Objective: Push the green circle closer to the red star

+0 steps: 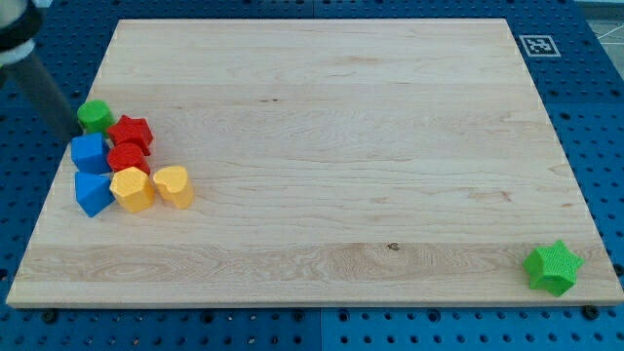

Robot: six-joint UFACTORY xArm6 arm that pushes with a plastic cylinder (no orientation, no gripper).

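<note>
The green circle (95, 115) sits at the view's left edge of the wooden board (322, 146), touching the red star (131, 132) to its right. My dark rod comes down from the view's top left, and my tip (76, 125) rests against the green circle's left side.
Below the red star is a cluster: a blue block (88, 153), a second red block (127, 159), another blue block (93, 192), a yellow block (133, 189) and a yellow heart (174, 185). A green star (553, 267) lies at the bottom right corner.
</note>
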